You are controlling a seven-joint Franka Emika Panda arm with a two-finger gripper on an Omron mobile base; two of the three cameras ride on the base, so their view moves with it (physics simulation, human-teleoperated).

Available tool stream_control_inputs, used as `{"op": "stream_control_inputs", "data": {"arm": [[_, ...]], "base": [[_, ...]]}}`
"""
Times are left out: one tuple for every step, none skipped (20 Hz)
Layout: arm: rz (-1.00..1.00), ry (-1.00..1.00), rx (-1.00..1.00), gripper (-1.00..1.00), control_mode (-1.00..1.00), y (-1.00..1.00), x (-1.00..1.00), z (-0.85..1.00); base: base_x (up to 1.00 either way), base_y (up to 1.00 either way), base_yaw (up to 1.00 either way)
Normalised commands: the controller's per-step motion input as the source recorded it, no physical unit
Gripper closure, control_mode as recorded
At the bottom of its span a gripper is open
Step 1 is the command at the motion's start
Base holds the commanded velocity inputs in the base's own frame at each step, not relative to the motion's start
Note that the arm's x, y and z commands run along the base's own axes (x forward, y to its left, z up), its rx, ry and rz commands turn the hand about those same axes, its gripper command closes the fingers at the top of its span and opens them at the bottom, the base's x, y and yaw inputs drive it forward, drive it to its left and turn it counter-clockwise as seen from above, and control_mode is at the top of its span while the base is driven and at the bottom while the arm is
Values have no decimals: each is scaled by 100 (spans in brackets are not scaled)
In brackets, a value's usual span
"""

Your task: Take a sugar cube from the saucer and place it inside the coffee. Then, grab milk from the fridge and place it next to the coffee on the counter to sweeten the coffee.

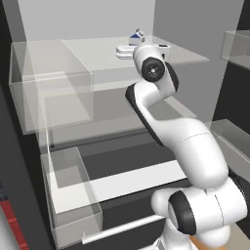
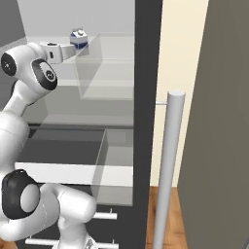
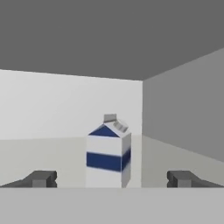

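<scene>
Room: the open fridge (image 1: 29, 29) fills what's in front of me, black outside, pale grey inside, with clear shelves and bins; its long silver handle (image 2: 168, 170) stands close on the right.
Nearest: a clear bin (image 1: 73, 205) sits low at the front left of the fridge, with a dark drawer front behind it.
Middle: the white arm rises from the base and reaches up and in over the upper clear shelf (image 1: 97, 56).
Gripper: the gripper (image 3: 111, 178) is spread as wide as it goes, holding nothing and touching nothing; the two dark fingertips (image 3: 41, 178) sit level either side of the carton's line.
Far: the milk (image 3: 108, 153) stands upright towards the back of that shelf, near the right rear corner, gabled top up, blue band facing the hand.
Gap: the carton is ahead of the tips, not yet between them.
Step in hand, as I read it: closing in on the milk to grasp it.
Doing it well: I'd say keep the hand level and centred, push straight in until the tips flank the carton's body around the blue band, then close; gripping at the gable would likely slip.
Risk: a nudge from one tip could tip or slide the carton against the back wall.
</scene>
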Motion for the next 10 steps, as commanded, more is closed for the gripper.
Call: {"op": "stream_control_inputs", "data": {"arm": [[-1,4,0,-100,-100,0,41,0],[0,7,0,-100,-100,0,38,0],[0,8,0,-100,-100,0,31,0],[0,9,0,-100,-100,0,29,0],[0,11,0,-100,-100,0,36,0],[0,10,0,-100,-100,0,36,0],[0,12,0,-100,-100,0,41,0],[0,12,0,-100,-100,0,38,0],[0,12,0,-100,-100,0,42,0],[0,9,0,-100,-100,0,43,0]], "base": [[0,0,0],[0,0,0],[0,0,0],[0,0,0],[0,0,0],[0,0,0],[0,0,0],[0,0,0],[0,0,0],[0,0,0]]}}
